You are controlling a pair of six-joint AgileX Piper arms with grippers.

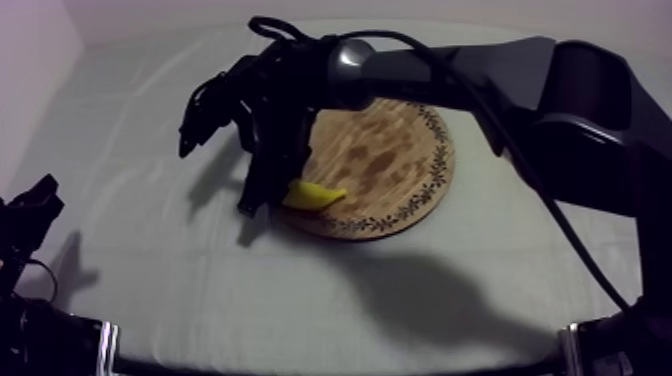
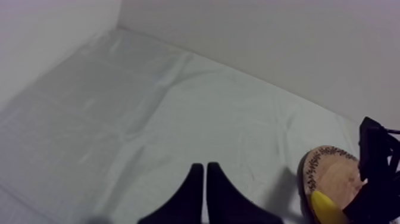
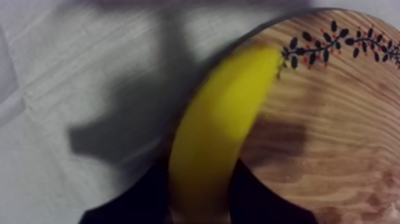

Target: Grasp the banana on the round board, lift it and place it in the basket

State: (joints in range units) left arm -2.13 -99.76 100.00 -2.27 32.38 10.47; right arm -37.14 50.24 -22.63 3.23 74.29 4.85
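Observation:
The yellow banana [image 1: 314, 196] is at the left rim of the round wooden board [image 1: 395, 160]. My right arm reaches in from the upper right, and my right gripper [image 1: 272, 193] is closing on the banana's left end. In the right wrist view the banana [image 3: 221, 128] runs out from between the two black fingers [image 3: 134, 205], over the board's patterned rim [image 3: 333, 39] and the cloth beside it. My left gripper [image 1: 32, 212] rests low at the table's left. Its fingers [image 2: 191, 196] lie together as a narrow wedge, shut on nothing. From there the board [image 2: 333, 176] and banana [image 2: 323, 207] sit beside the other arm.
The grey-white cloth [image 1: 130, 140] lies bare to the left of the board and along the front. A pale wall [image 2: 286, 42] rises behind the table's far edge. The right arm casts a dark shadow [image 1: 430, 285] on the cloth in front of the board.

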